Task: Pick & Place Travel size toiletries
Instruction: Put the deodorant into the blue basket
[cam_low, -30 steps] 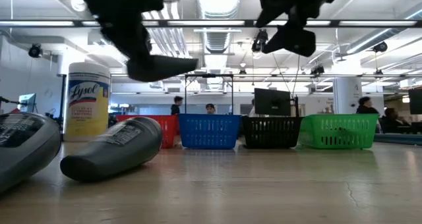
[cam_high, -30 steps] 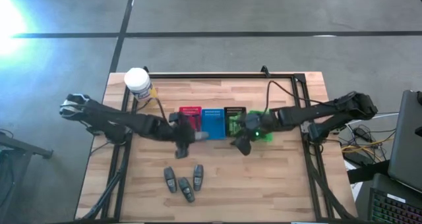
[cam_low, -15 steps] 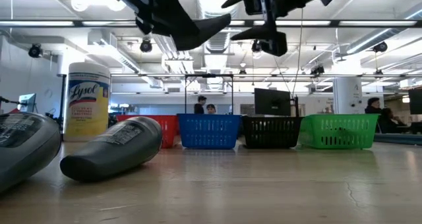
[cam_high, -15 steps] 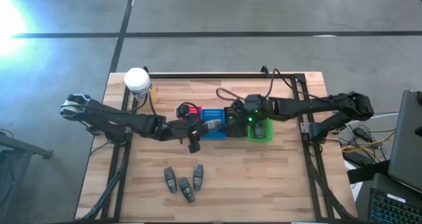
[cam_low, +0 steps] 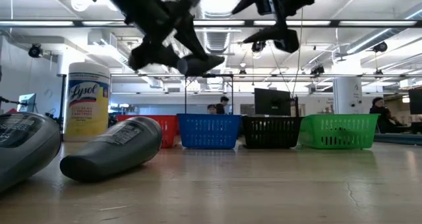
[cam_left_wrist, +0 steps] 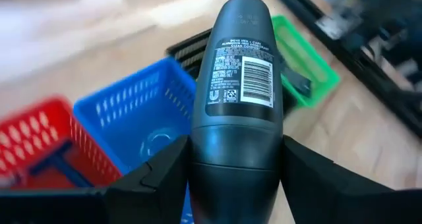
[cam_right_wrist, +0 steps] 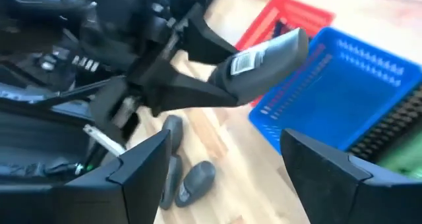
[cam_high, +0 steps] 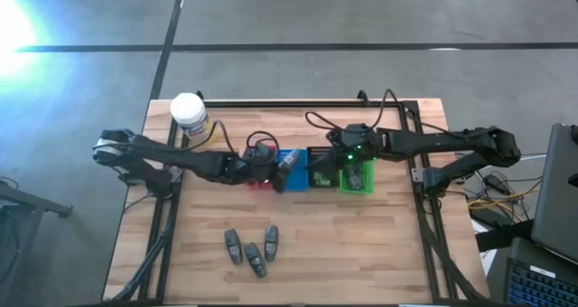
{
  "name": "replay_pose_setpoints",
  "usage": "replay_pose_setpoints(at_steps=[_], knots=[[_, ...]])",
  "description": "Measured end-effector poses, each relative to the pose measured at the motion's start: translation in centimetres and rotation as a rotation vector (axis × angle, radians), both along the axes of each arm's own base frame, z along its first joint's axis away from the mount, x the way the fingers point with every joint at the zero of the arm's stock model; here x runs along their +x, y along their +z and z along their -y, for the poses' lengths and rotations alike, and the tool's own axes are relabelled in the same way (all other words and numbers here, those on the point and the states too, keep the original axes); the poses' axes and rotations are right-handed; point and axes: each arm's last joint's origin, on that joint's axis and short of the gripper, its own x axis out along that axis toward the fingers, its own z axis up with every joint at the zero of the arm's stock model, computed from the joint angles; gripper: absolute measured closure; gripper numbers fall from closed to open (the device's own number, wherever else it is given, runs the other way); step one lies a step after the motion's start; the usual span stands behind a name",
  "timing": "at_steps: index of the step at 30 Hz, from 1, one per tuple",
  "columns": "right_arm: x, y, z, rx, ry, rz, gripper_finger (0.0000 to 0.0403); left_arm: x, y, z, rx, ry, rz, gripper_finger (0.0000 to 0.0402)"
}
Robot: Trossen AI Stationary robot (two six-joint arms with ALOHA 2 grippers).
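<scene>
My left gripper (cam_high: pixel 280 167) is shut on a dark grey oval tube (cam_left_wrist: pixel 237 85) with a barcode label, held in the air above the blue basket (cam_high: pixel 294 170). My right gripper (cam_high: pixel 318 165) hangs open and empty over the black basket (cam_high: pixel 321 179); in its wrist view its fingers stand wide apart around (cam_right_wrist: pixel 231 178). Three more grey tubes (cam_high: pixel 252 248) lie flat on the near part of the table, and two of them show close in the low view (cam_low: pixel 112 155). The red basket holds a slim blue piece (cam_left_wrist: pixel 59 168), and the green basket holds a dark item (cam_left_wrist: pixel 297 85). My left gripper pinches the tube's wide cap end (cam_left_wrist: pixel 234 158) between its two fingers (cam_left_wrist: pixel 158 178), one on each side. The fingers come from the table's left and lie along the tube, so its narrower end (cam_left_wrist: pixel 242 13) sticks out beyond them. The tube is lifted clear (cam_low: pixel 198 62).
Four slotted baskets stand in a row at mid table: red (cam_left_wrist: pixel 33 145), blue, black and green (cam_high: pixel 358 179). A white-lidded yellow jar (cam_high: pixel 190 114) stands at the far left corner. A black frame rail (cam_high: pixel 298 102) runs along the far edge. People move in the room behind.
My left gripper carried the grey tube up and toward the far edge, from mid table to above the blue basket, and the tube turned as it went. My right gripper moved away from the near side of the green and black baskets, toward the far edge and left, staying high.
</scene>
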Motion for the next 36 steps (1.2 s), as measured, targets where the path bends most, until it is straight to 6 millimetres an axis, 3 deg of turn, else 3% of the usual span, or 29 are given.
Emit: replay_pose_setpoints(at_steps=[7, 13, 22, 30, 36], knots=[[-3.2, 2.1, -0.1, -0.057, -0.040, -0.016, 0.0140, 2.2, -3.4, -1.9, -0.246, 0.149, 0.028, 0.0198], [-5.9, 2.7, -0.3, -0.119, -0.101, -0.095, 0.0157, 3.1, -5.7, -3.2, -0.415, 0.331, 0.046, 0.0198], [-7.1, 3.1, -0.5, -0.139, -0.095, -0.092, 0.0150, 4.3, -7.4, -3.5, -0.525, 0.388, 0.024, 0.0190], [-7.1, 3.0, -0.5, -0.161, -0.080, -0.102, 0.0127, 5.1, -5.8, -3.5, -0.482, 0.335, 0.045, 0.0103], [-7.3, 2.7, -0.5, -0.171, -0.069, -0.144, 0.0114, 3.7, -2.4, -3.0, -0.376, 0.199, -0.021, 0.0084]])
